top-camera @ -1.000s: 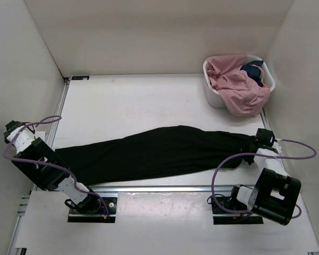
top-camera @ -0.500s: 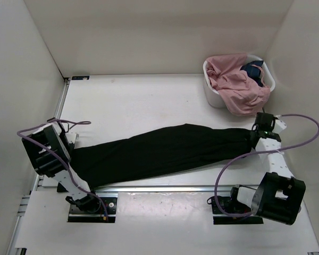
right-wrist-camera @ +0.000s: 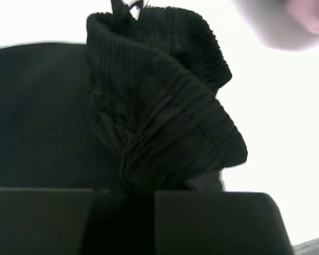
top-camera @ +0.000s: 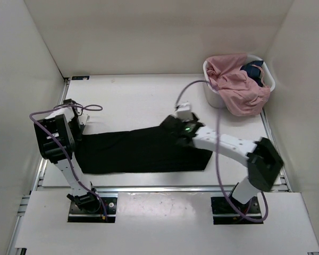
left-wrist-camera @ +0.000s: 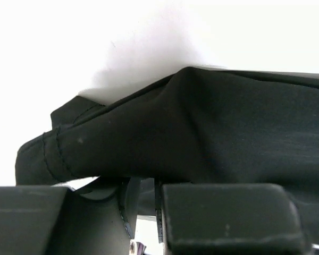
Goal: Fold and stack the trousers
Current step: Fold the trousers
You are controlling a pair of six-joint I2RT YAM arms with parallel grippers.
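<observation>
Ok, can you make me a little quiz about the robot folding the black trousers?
1. True or false: the pink garment lies flat on the table.
2. Which part of the trousers does the right gripper pinch? A: elastic waistband. B: leg cuff. C: pocket.
3. Fill in: the white basket stands in the far ___ corner.
Key: 1 false, it hangs out of the basket. 2 A. 3 right.
</observation>
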